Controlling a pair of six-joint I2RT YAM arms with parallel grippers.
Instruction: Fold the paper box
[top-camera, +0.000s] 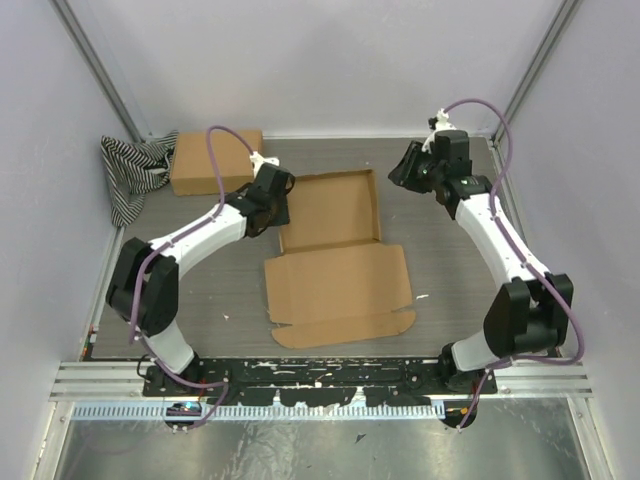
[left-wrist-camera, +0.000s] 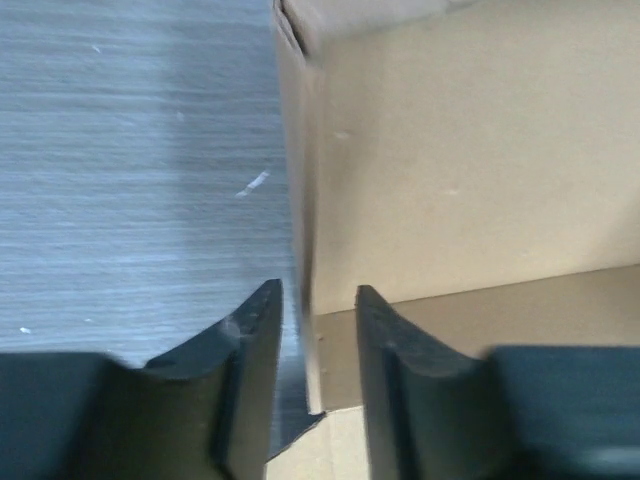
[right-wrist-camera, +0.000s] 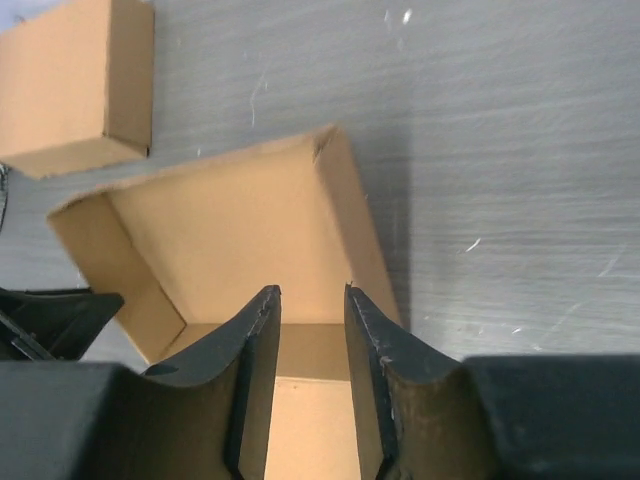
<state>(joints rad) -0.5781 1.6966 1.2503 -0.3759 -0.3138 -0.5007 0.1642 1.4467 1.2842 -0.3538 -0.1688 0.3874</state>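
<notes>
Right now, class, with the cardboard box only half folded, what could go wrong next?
1. The left jaws stand apart astride the left wall of the open brown cardboard box; unclamped, that wall may flop outward.
2. The right jaws hang clear of the box, so nothing steadies it; a push from the left could slide it across the grey table.

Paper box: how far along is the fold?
Done: the paper box has its tray walls standing. In hand: left gripper straddles the left wall, jaws slightly apart; right gripper hovers clear, holding nothing. Left: the lid lies flat, not yet closed.
</notes>
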